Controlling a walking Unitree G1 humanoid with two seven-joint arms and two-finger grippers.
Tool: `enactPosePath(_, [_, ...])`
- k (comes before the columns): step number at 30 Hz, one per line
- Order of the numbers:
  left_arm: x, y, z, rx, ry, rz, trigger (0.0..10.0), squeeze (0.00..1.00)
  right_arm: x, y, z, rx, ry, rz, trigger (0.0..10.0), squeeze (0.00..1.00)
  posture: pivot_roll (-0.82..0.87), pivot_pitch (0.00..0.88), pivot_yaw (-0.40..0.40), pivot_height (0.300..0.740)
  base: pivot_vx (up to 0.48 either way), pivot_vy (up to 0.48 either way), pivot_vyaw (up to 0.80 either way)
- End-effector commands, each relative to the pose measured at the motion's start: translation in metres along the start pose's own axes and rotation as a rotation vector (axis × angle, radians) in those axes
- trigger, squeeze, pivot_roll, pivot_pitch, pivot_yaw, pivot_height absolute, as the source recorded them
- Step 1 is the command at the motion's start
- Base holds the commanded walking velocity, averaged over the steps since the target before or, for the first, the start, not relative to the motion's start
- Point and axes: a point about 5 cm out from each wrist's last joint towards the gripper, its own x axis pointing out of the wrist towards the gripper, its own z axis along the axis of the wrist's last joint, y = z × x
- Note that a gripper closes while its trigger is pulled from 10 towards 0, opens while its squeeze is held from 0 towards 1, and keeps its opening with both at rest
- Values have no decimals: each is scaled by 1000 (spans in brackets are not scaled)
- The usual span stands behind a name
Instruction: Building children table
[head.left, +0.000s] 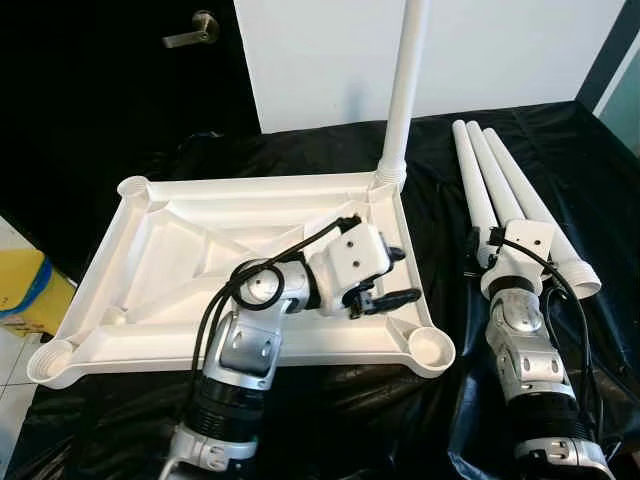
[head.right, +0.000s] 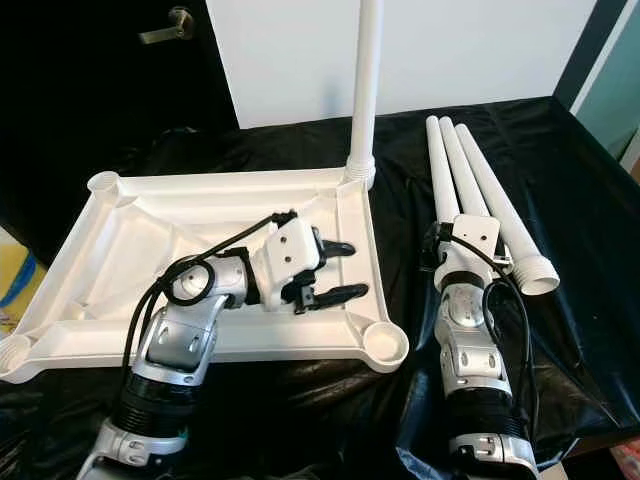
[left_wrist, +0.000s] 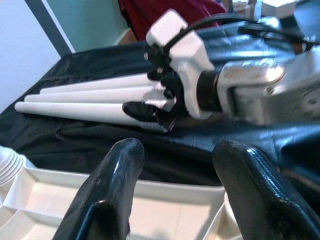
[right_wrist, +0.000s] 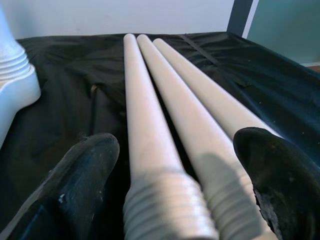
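A white table top (head.left: 170, 240) lies upside down on a black cloth. One white leg (head.left: 405, 80) stands upright, screwed into its far right corner. Three loose legs (head.left: 495, 170) lie side by side to the right. My left gripper (head.left: 405, 277) hovers open over the top's right rim, fingers pointing right toward the legs. My right gripper (right_wrist: 177, 140) is open low over the threaded near ends of the loose legs (right_wrist: 150, 100), one finger on each side of the left two, holding nothing.
Empty corner sockets show at near right (head.left: 432, 348), near left (head.left: 50, 358) and far left (head.left: 133, 187). The black cloth (head.left: 350, 420) covers the work surface. A dark door with a handle (head.left: 195, 30) stands behind; a yellow object (head.left: 20, 285) sits at the left.
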Motion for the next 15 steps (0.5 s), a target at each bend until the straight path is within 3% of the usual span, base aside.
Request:
enactPosePath(1, [-11,22,-6,-45,14,501,10000,0,2,-1,-6,21,43,-4,10000,0,-19,70,30,740,0,0,0])
enactPosePath(6, [-12,12,-3,-62,5,501,10000,0,10,3,-12,66,120,48,10000,0,-4,86,24,740,0,0,0])
enactPosePath(15, [-14,10,-3,-76,13,510,10000,0,15,12,-18,86,177,112,10000,0,18,121,19,740,0,0,0])
